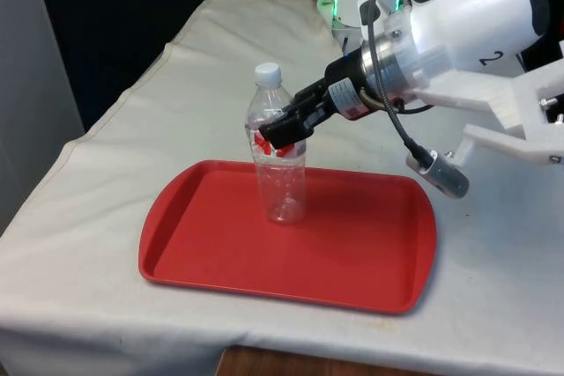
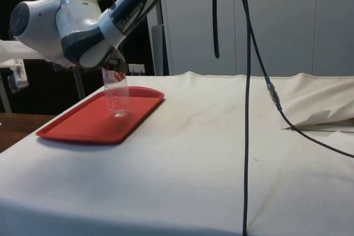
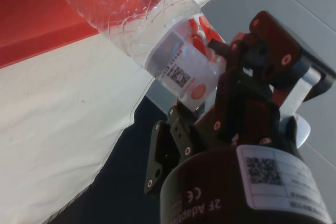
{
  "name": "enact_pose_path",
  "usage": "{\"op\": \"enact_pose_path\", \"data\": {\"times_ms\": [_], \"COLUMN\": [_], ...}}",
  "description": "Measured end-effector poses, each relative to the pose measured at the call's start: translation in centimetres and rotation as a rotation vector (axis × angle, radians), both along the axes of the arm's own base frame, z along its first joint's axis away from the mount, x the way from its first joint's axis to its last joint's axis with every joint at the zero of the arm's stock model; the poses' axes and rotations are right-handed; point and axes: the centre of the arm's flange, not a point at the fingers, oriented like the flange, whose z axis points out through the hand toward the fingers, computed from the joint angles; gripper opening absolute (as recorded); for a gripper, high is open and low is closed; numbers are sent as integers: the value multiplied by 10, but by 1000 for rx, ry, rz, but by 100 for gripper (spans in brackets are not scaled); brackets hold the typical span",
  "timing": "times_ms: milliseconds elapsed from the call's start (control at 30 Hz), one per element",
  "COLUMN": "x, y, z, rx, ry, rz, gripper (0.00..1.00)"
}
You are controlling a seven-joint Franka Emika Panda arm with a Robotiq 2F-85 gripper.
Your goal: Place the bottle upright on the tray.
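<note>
At the centre of the front view, the clear bottle [image 1: 280, 151] stands upright on the red tray [image 1: 352, 261], its base resting on the tray floor a little toward the front view's left, white cap on top. The placing itself looks done: the bottle is vertical and seems to bear on the tray, though through the clear plastic the contact at the base is hard to confirm. What remains, by my judgement, is to let go and back the arm away without tipping it.

The gripper [image 1: 284, 132] reaches in from the upper right of the front view and meets the bottle at its red label, about the upper third of its height. The fingers clasp the bottle at the label band; the wrist view shows the label [image 3: 181, 72] pressed between the dark finger links.

In the upper left of the side view, the bottle [image 2: 116, 96] stands just below the arm's white wrist housing, on the tray [image 2: 83, 128], which lies on the white cloth [image 2: 221, 153].
</note>
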Motion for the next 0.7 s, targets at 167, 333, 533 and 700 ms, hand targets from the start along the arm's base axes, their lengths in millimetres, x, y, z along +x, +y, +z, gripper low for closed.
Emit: {"op": "enact_pose_path", "data": {"times_ms": [167, 333, 533, 700], "x": [0, 0, -1, -1], "y": [0, -1, -1, -1], "z": [0, 0, -1, -1], "rx": [-2, -5, -6, -6], "ry": [1, 3, 4, 4], "rz": [-2, -3, -3, -3], "gripper": [14, 40, 74, 100]}}
